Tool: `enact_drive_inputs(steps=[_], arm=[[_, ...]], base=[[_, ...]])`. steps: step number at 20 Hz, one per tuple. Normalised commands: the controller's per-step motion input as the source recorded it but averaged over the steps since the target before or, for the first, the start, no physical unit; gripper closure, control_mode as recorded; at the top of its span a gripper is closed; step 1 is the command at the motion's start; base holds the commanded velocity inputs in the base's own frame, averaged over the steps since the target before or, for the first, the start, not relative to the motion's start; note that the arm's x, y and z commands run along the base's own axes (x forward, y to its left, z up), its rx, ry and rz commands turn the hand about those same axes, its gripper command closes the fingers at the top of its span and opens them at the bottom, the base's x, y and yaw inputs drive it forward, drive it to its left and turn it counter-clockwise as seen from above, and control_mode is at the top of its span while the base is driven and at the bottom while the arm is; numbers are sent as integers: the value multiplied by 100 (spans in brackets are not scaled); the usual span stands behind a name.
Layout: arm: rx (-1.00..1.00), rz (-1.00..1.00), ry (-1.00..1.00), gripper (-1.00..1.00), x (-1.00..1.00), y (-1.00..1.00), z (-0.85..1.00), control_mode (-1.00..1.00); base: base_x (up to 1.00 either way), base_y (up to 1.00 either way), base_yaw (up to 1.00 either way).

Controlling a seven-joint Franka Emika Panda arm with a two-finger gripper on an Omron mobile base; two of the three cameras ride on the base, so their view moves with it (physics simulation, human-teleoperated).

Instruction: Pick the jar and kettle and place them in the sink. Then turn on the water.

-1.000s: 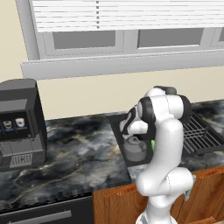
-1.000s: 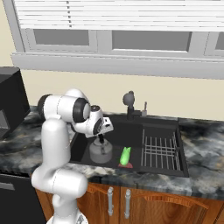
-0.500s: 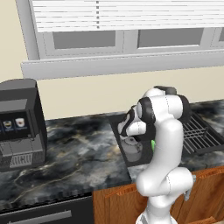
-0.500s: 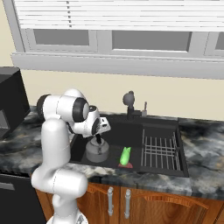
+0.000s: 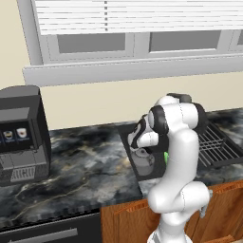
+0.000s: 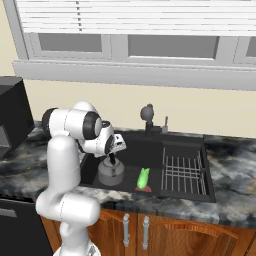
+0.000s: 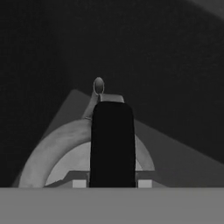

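The kettle (image 6: 111,171) has come lower than a second ago and now sits directly under the gripper (image 6: 113,159), low in the near-left part of the sink (image 6: 150,150), with the gripper clenched on its black handle (image 7: 112,144); I judge letting go comes next. The right base view shows a green jar (image 6: 143,178) lying beside the gripper and the faucet (image 6: 147,116) behind it, with no water running, whereas the hand view shows the handle running between the fingertips (image 7: 79,183) over the grey lid.
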Motion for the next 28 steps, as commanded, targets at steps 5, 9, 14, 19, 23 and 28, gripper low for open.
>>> enact_drive_inputs(steps=[5,9,14,19,23,28], arm=[[0,0,0,-100,0,0,0,-100],[0,0,0,-100,0,0,21,-100],[0,0,0,-100,-3,-2,39,-100],[0,0,0,-100,-8,-4,45,-100],[0,0,0,-100,-28,-5,50,-100],[3,-2,0,-100,-64,-19,43,-100]], base=[[0,0,0],[0,0,0],[0,0,0],[0,0,0],[0,0,0],[0,0,0]])
